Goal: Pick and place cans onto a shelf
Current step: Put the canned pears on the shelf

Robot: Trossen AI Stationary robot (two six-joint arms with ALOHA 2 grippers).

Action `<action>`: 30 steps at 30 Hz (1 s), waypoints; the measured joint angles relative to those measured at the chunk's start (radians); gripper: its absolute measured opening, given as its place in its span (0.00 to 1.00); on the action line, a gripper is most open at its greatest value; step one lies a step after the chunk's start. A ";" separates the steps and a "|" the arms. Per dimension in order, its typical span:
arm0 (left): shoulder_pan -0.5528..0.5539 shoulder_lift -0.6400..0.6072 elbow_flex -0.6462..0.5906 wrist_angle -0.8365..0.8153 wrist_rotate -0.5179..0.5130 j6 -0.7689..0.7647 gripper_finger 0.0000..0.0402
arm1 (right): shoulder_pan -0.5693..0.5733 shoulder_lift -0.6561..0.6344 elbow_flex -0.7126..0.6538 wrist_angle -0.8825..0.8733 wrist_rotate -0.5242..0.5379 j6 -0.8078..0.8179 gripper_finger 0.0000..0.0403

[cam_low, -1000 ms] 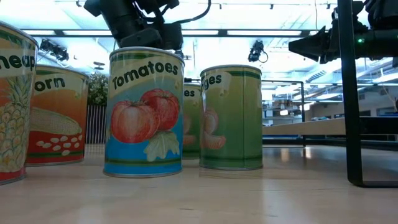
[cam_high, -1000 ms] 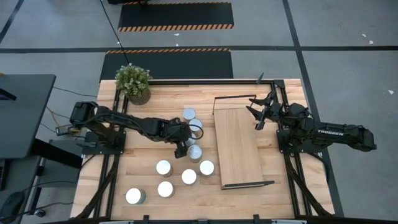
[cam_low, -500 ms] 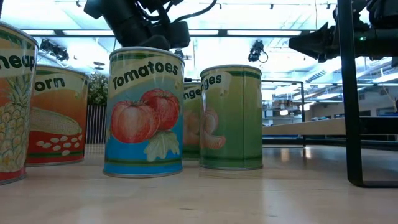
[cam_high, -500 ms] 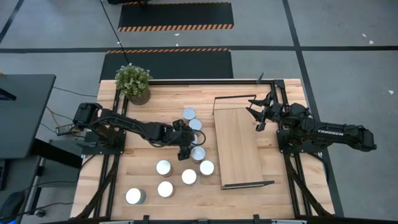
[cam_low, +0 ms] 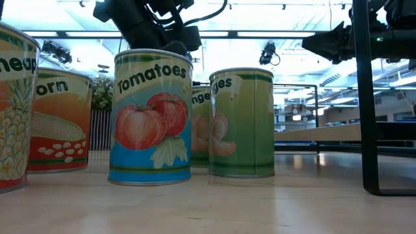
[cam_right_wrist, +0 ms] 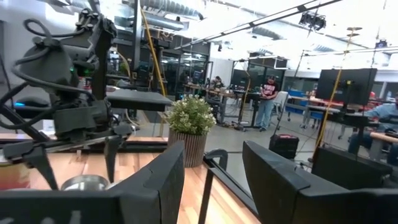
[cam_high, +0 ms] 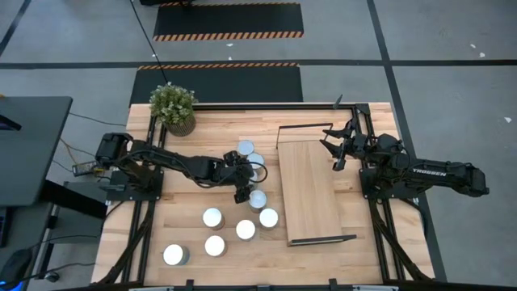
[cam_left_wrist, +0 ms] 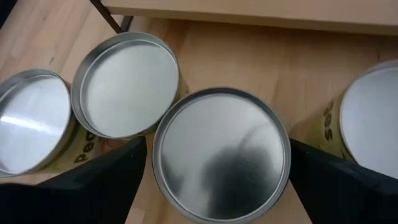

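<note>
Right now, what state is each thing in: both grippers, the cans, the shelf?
Left gripper: open, fingers straddling one can's top.
That can: upright, not lifted.
Other cans: upright on the table, none on the shelf.
Shelf: bare.
Right gripper: open, holding nothing, beside the shelf's far end.

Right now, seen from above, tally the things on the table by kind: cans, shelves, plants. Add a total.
Cans: 9, one of them between the fingers of the open left gripper
Shelf: 1
Plant: 1
Total: 11
</note>
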 joint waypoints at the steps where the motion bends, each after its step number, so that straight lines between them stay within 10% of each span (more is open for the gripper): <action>1: 0.000 0.000 0.000 0.001 0.000 -0.001 0.93 | 0.000 0.000 0.000 0.000 -0.005 0.001 0.42; 30: 0.021 -0.120 0.130 -0.258 0.103 -0.058 0.81 | 0.000 0.030 0.000 -0.023 -0.008 0.048 0.42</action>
